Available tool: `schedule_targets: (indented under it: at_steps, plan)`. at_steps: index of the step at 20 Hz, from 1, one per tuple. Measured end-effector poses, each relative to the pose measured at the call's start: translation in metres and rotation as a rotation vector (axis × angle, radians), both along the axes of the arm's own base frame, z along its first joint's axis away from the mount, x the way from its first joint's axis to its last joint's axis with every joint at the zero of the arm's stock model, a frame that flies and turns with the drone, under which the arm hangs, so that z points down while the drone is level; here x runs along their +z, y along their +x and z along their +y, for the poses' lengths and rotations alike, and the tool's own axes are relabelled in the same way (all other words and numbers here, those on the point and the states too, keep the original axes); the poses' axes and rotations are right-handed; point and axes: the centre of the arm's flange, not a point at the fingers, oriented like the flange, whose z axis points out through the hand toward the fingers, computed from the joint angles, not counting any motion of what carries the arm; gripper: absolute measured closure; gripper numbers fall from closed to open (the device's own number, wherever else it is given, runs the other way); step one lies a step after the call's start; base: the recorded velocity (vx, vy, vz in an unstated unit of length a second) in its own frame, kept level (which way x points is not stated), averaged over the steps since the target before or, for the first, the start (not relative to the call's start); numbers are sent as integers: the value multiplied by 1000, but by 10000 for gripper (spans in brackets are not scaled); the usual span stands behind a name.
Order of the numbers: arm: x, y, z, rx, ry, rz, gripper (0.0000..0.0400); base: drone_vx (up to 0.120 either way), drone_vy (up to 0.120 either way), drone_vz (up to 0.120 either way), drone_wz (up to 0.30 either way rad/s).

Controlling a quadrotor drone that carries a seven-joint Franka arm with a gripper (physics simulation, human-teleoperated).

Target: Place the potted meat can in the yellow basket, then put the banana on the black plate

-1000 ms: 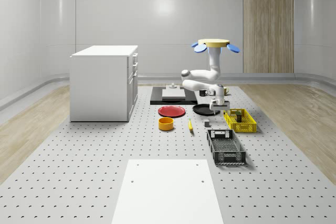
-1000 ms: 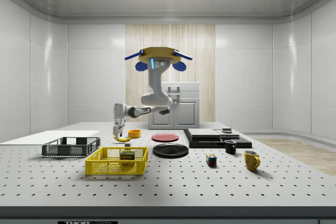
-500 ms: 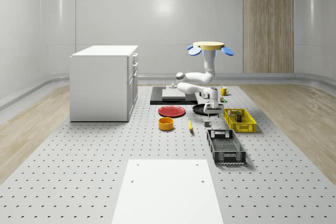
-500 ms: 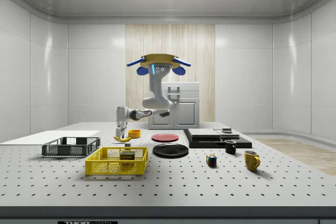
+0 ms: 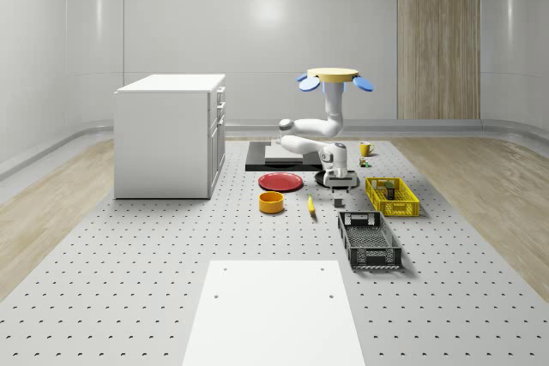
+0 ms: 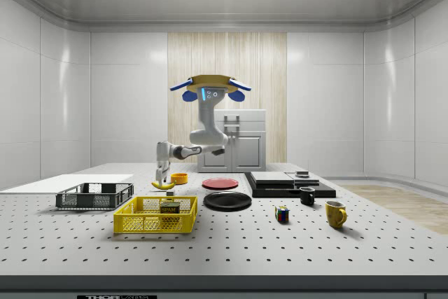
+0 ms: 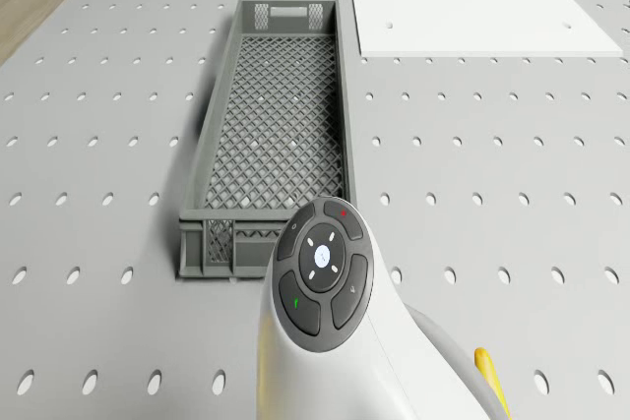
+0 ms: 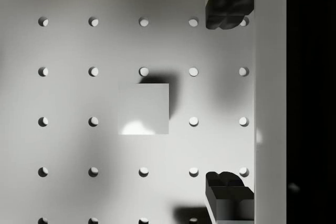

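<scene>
Open fingers [image 8: 229,6] straddle bare table [image 8: 79,145]; 1 grey block [image 8: 144,108] below. Yellow basket [image 5: 392,196] right, banana [image 5: 310,204] left.

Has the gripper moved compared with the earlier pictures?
Yes. In the whole-scene view the gripper went left, away from the yellow basket, toward the banana.

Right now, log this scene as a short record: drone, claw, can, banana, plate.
drone: hovers above the table's far part, near the black plate
claw: open, pointing down over a small grey block on the table
potted meat can: inside the yellow basket
yellow basket: beside the grey crate
banana: on the table, not on the plate
black plate: bare
</scene>
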Motion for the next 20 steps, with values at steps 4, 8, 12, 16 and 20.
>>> schedule_targets:
  at_steps: [4,8,12,16,20]
  plan:
    - [0,0,0,0,0,0,0,0,-120,-50,0]
    - [0,0,0,0,0,0,0,0,-120,0,0]
    - [0,0,0,0,0,0,0,0,-120,-80,0]
    - [0,0,0,0,0,0,0,0,-120,0,0]
    - [0,0,0,0,0,0,0,110,-120,0,0]
